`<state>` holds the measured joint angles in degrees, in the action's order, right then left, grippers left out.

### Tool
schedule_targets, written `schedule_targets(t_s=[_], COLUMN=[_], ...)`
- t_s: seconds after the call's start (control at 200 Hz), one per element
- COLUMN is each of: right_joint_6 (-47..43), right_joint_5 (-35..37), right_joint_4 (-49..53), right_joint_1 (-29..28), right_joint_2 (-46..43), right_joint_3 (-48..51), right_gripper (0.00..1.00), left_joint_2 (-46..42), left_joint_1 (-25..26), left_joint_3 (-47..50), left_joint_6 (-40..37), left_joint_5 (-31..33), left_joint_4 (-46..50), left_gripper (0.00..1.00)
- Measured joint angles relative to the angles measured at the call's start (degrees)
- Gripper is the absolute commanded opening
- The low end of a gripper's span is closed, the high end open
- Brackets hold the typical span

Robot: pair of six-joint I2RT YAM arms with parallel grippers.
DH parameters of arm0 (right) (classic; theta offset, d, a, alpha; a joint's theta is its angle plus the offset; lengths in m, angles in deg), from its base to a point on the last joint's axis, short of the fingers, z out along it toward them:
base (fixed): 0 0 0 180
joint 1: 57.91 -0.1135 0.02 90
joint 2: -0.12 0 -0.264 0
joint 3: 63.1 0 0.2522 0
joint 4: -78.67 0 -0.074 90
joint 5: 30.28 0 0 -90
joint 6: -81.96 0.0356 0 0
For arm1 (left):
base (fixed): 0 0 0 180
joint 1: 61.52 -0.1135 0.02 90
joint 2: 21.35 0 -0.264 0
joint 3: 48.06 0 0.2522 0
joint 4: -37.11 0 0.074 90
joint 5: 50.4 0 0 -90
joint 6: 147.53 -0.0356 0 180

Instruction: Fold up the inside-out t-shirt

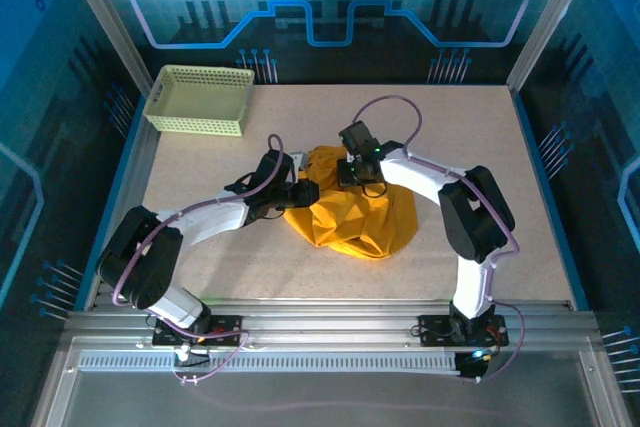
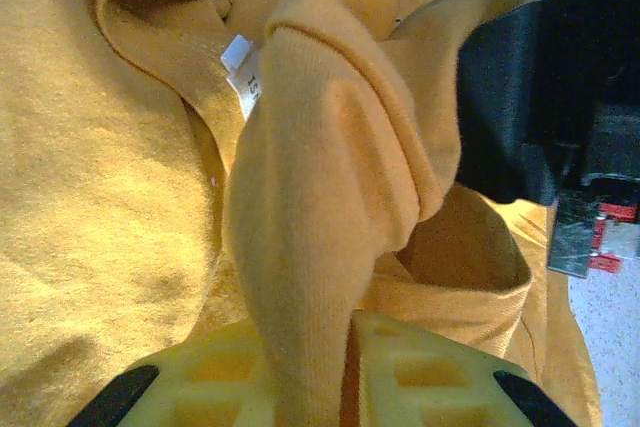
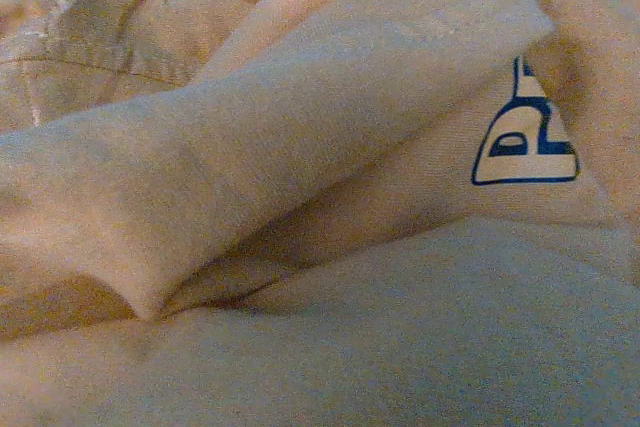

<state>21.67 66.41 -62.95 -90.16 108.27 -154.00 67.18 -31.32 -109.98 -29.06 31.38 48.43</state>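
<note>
Left end effector (image 2: 310,362) part open around a fold of t-shirt (image 1: 352,219), right end effector (image 1: 351,177) closed over it (basket (image 1: 200,99) well apart)

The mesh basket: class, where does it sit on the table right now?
In the top view, the pale mesh basket sits at the far left corner of the table, apart from the crumpled t-shirt near the middle.
</note>
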Motion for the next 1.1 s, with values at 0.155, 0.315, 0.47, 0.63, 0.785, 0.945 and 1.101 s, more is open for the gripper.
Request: schedule_targets(t_s=[0.155,0.315,0.47,0.63,0.785,0.945,1.101], right_joint_6=[-1.0,-1.9,-2.1,-1.2,-0.3,0.5,1.0], right_joint_5=[-1.4,-4.3,-7.1,-10.5,-13.2,-15.2,-15.9], right_joint_4=[2.5,4.6,4.8,4.4,2.6,0.6,0.2], right_joint_1=[-0.2,-0.7,-0.6,-0.2,-0.2,-0.7,-2.1], right_joint_2=[-9.4,-24.4,-31.2,-31.5,-31.6,-32.3,-34.4], right_joint_3=[2.3,5.7,8.3,10.9,11.5,11.7,11.7], right_gripper=[0.00,0.00,0.00,0.00,0.00,0.00,0.00], left_joint_2=[0.0,0.1,1.7,-1.1,-12.3,-14.6,-10.7], left_joint_1=[-0.2,-1.6,-1.9,1.3,9.8,12.0,11.9], left_joint_3=[-1.4,-4.7,-9.3,-9.6,-5.2,-5.2,-5.2], left_joint_6=[-0.4,-0.9,-3.0,-7.1,-12.3,-14.7,-15.5], left_joint_5=[1.2,2.5,5.4,13.9,16.3,13.7,12.2], left_joint_4=[2.3,3.7,8.5,13.1,11.2,5.5,3.1], left_gripper=[0.21,0.31,0.48,0.76,0.81,0.71,0.68])
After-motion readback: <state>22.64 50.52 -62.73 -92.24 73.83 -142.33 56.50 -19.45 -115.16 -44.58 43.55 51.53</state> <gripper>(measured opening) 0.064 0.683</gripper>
